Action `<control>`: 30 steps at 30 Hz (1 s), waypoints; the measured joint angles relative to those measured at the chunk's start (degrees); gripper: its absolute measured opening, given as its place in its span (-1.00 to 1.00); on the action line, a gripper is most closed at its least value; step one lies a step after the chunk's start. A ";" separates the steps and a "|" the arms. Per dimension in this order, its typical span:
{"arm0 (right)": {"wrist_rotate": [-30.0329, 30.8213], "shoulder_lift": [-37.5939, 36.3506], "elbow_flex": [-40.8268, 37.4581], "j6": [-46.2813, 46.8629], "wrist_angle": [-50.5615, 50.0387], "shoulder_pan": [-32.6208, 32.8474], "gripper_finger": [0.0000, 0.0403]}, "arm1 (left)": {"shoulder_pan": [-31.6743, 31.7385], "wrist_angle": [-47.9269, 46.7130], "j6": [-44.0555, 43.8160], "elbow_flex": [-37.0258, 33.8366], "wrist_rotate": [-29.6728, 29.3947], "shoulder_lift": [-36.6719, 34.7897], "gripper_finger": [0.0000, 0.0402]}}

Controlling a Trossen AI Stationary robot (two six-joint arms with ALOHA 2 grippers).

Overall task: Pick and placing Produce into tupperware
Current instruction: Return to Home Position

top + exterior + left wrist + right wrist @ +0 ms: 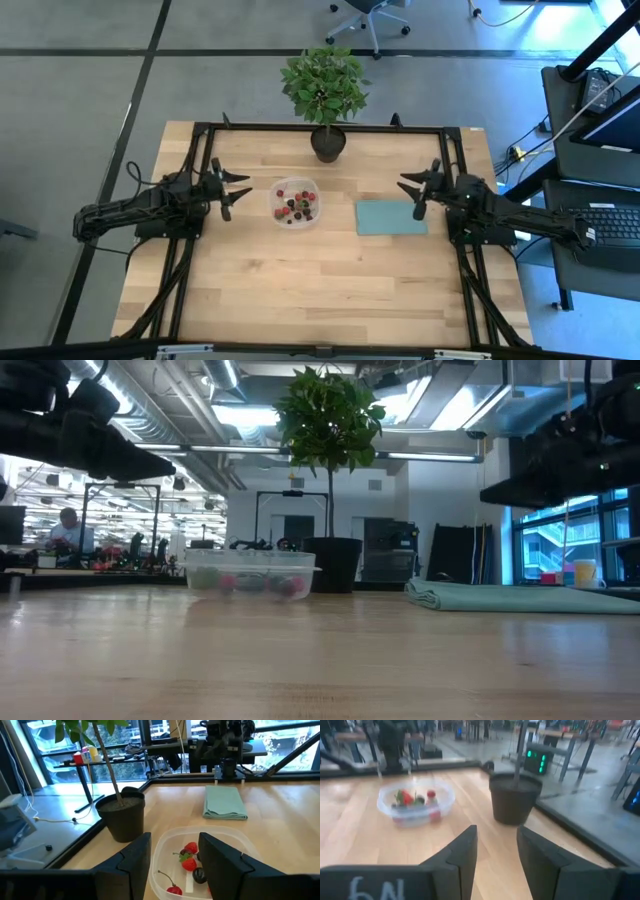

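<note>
We see berries (297,207) in tub (280,190), middle of bench (300,290) toward far edge, pot (328,143) just behind. Left tool (238,195) released, apart from tub on left-edge side. Right tool (410,197) released above far corner of cloth (385,220). Bare wood runs to near edge.

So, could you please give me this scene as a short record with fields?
container: clear tub near the centre of the table, between both arms
produce: red and dark berries, inside the container
left gripper: left of container, fingers open, empty
right gripper: by right end of teal cloth, fingers open, empty
plant: potted, at far edge behind container
</note>
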 joint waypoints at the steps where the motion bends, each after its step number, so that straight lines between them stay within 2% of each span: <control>1: 0.00 0.00 0.00 -0.03 -1.32 0.00 -0.30 | 0.02 0.00 -0.67 0.00 0.00 0.00 -0.21; 3: -0.03 0.07 0.01 0.04 -3.66 0.00 -0.30 | 0.01 0.00 -1.67 0.00 -0.01 0.00 -0.21; 17: -0.02 0.50 0.04 0.52 -3.50 0.00 -0.30 | 0.00 -0.04 -1.03 0.00 0.00 0.00 -0.21; 25: -0.02 0.50 0.04 7.72 -3.44 0.00 -0.30 | 0.00 -0.07 -0.99 0.00 0.00 0.00 -0.21; 30: -0.02 0.50 0.04 7.83 -3.44 0.00 -0.30 | 0.00 -0.07 -1.00 0.00 0.00 0.00 -0.21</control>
